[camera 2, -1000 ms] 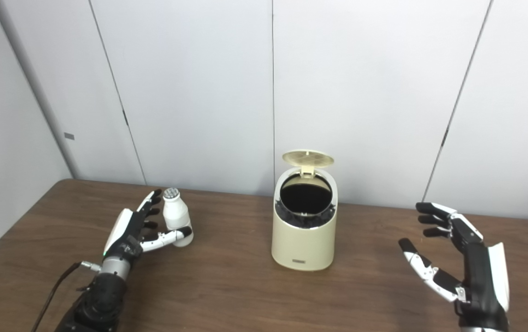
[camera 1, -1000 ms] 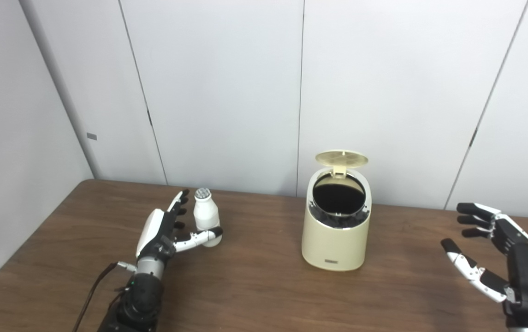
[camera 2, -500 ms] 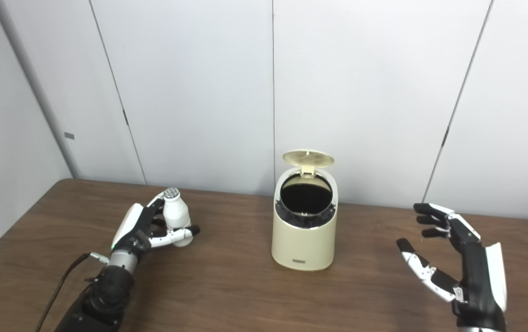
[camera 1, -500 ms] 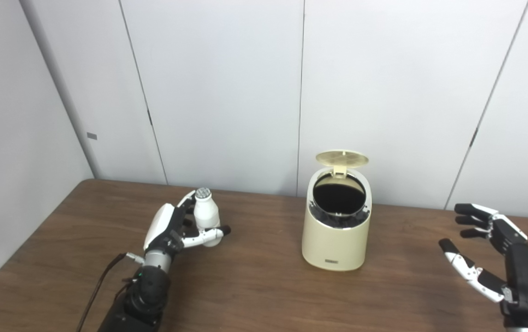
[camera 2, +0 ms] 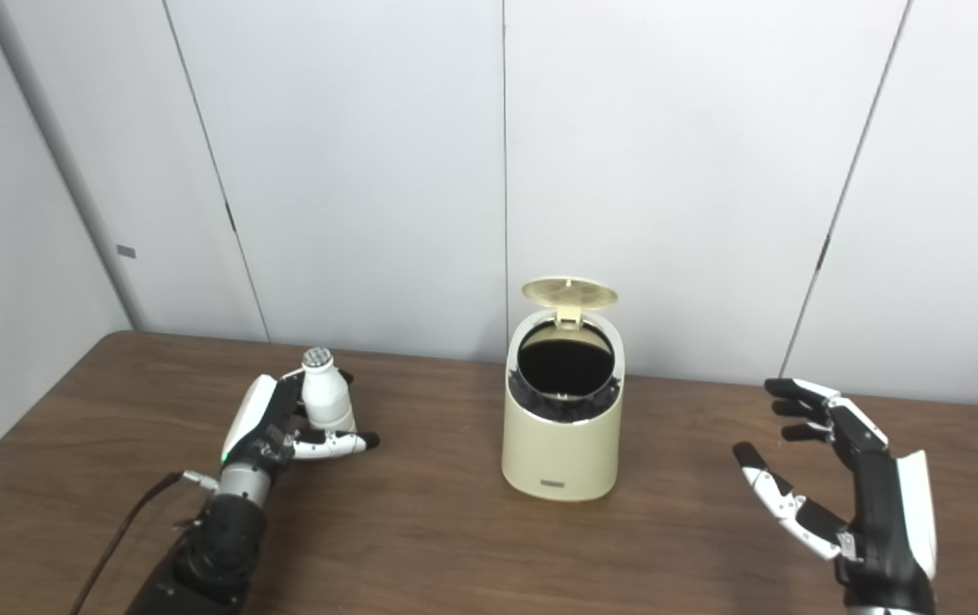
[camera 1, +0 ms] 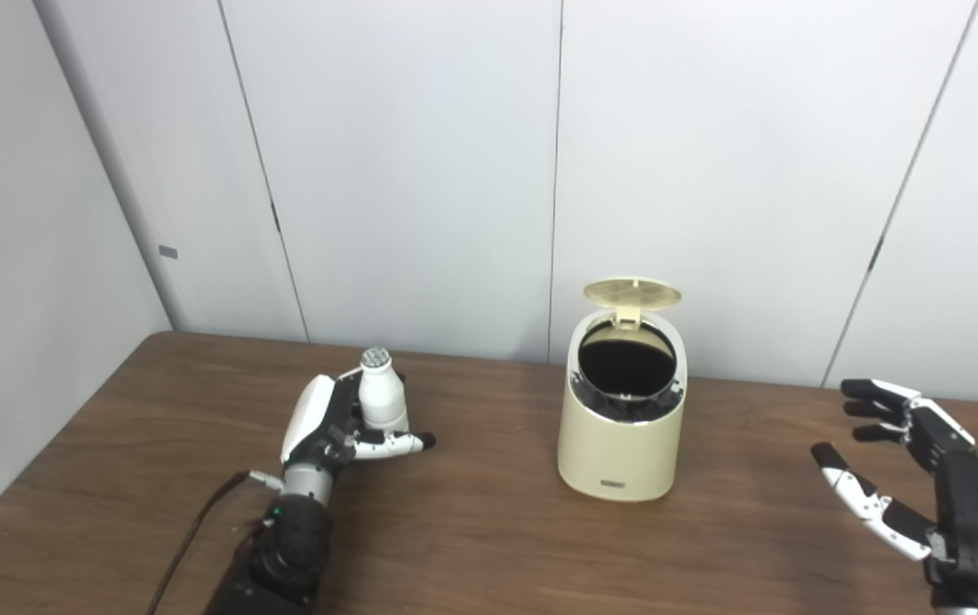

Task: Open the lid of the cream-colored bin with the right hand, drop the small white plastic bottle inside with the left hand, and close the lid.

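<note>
The cream-colored bin stands mid-table with its round lid tipped up at the back, showing a dark inside. To its left the small white plastic bottle stands upright. My left hand is wrapped around it, fingers curled behind it and thumb lying across its base in front. My right hand hovers at the table's right side, well clear of the bin, with fingers spread and nothing in it.
The brown wooden table runs back to white wall panels close behind the bin. A dark cable trails along my left forearm. Bare wood lies between bottle and bin.
My left hand has slid forward and right, and its fingers have curled from open beside the bottle to closed around it. The right hand has drifted slightly. The bin lid stays up.
</note>
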Robot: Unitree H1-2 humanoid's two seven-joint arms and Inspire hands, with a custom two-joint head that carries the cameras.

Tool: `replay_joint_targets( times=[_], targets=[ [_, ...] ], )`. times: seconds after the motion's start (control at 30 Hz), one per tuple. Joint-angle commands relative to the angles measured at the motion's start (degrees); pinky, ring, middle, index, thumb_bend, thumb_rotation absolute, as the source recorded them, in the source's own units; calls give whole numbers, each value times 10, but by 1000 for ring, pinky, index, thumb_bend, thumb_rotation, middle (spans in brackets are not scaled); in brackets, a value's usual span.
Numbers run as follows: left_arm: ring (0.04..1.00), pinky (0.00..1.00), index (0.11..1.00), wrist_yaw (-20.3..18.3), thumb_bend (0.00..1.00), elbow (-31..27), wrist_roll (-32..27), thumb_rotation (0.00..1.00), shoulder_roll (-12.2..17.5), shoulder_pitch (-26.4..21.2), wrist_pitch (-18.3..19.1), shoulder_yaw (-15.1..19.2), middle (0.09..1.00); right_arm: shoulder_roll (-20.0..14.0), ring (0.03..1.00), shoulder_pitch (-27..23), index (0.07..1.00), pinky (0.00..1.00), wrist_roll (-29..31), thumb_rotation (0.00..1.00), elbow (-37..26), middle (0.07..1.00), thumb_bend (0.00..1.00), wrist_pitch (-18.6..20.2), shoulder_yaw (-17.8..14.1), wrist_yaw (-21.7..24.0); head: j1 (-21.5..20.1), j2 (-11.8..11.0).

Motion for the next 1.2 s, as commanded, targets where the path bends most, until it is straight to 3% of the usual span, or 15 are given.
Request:
replay_joint_targets(
  times=[0.0, 0.1, 0.2, 0.37, 0.63, 0.77, 0.87, 0.93, 1.13, 1.17],
  targets=[
    [496, 444, 506, 56, 568, 1, 23, 7, 4, -33, -41, 9, 497, -3, 670, -13, 674, 564, -9, 109, -21, 705, 229, -14, -3, -9, 0, 1],
    [457, 370, 487, 98, 512, 15, 41, 0, 2, -37, -65, 8, 476, -3, 663, -13, 668, 551, -10, 129, -19, 696, 224, -16, -4, -12, 0, 1],
    [442, 336, 496, 116, 505, 15, 53, 0, 3, -37, -72, 5, 469, -2, 663, -14, 666, 559, -5, 129, -19, 696, 232, -13, -5, -10, 0, 1],
    [436, 328, 495, 115, 505, -2, 52, 0, 2, -35, -66, 6, 462, -1, 669, -12, 663, 561, -1, 125, -20, 701, 231, -12, -5, -9, -1, 1],
    [445, 344, 486, 116, 505, -29, 53, 0, 2, -29, -111, -1, 478, -2, 670, -11, 665, 564, -6, 126, -15, 705, 232, -17, -4, -13, -5, 3],
    [448, 357, 465, 108, 504, -92, 63, 0, -5, -18, -130, -11, 501, 1, 671, -12, 669, 570, -6, 101, -12, 704, 238, -15, -3, -15, -5, 1],
    [492, 395, 444, 97, 502, -150, 83, 0, -12, -13, -131, -24, 506, 4, 669, -14, 668, 570, -7, 108, -8, 701, 252, -16, -1, -18, -10, -2],
    [495, 565, 443, 96, 502, -174, 102, 0, -11, -13, -148, -36, 499, 3, 668, -16, 665, 565, -13, 131, 0, 698, 254, -26, 2, -22, -12, -4],
    [473, 779, 458, 85, 505, -229, 140, 0, -14, -9, -192, -59, 495, 5, 674, -20, 668, 575, -7, 148, 21, 710, 253, -38, 5, -31, -17, -11],
    [558, 808, 463, 84, 517, -233, 144, 0, -15, -10, -199, -60, 492, 5, 679, -20, 668, 581, -6, 129, 24, 713, 248, -40, 5, -32, -18, -11]
  ],
)
